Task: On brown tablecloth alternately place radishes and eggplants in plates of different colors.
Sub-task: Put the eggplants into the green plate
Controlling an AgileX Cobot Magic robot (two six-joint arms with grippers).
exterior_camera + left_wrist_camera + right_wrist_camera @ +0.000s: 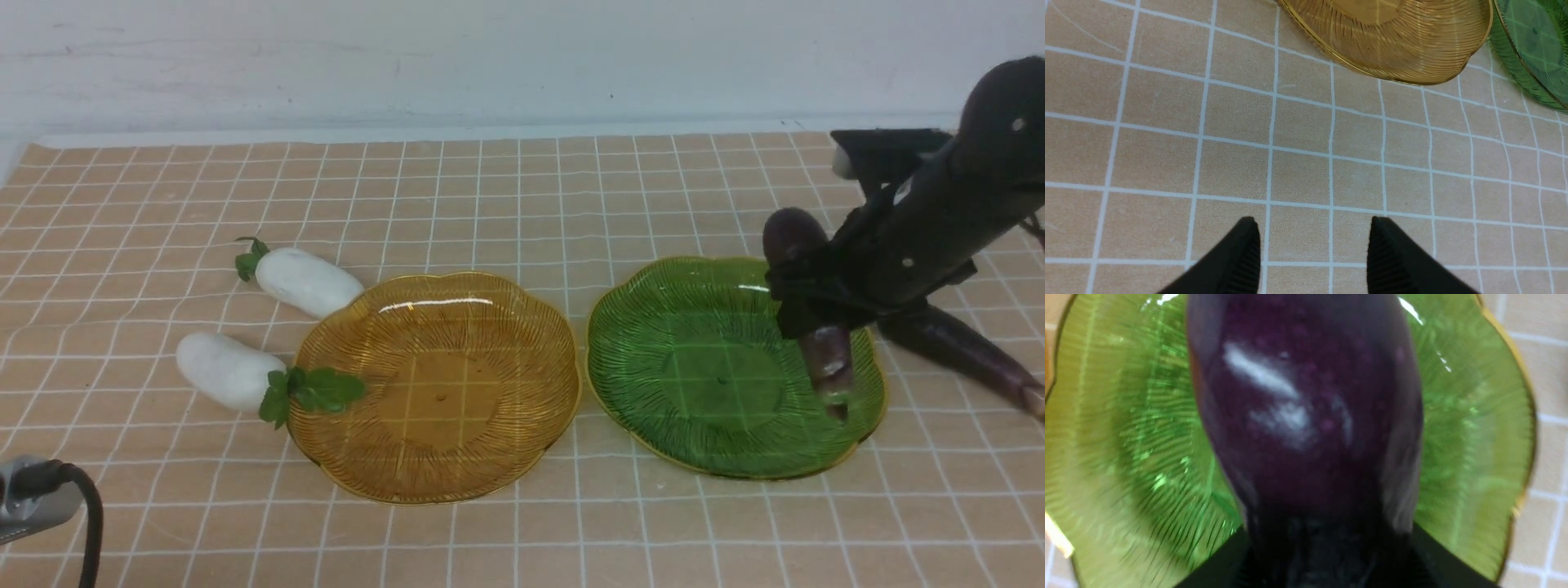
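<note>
On the brown tablecloth (522,188) stand an amber plate (441,392) and a green plate (694,367) side by side, nothing lying in either. Two white radishes (306,280) (224,369) lie left of the amber plate; the nearer one's leaves overlap its rim. My right gripper (816,306) is shut on a dark purple eggplant (829,359), held steeply tilted above the green plate's right side, stem end down. The right wrist view is filled by this eggplant (1306,408) over the green plate (1106,437). A second eggplant (963,347) lies on the cloth below my right arm. My left gripper (1312,222) hangs open over bare cloth.
A grey device with a black cable (37,498) sits at the near left corner. A white wall (522,57) rises behind the table's far edge. In the left wrist view, the amber plate (1392,41) and green plate (1527,36) lie beyond the fingers.
</note>
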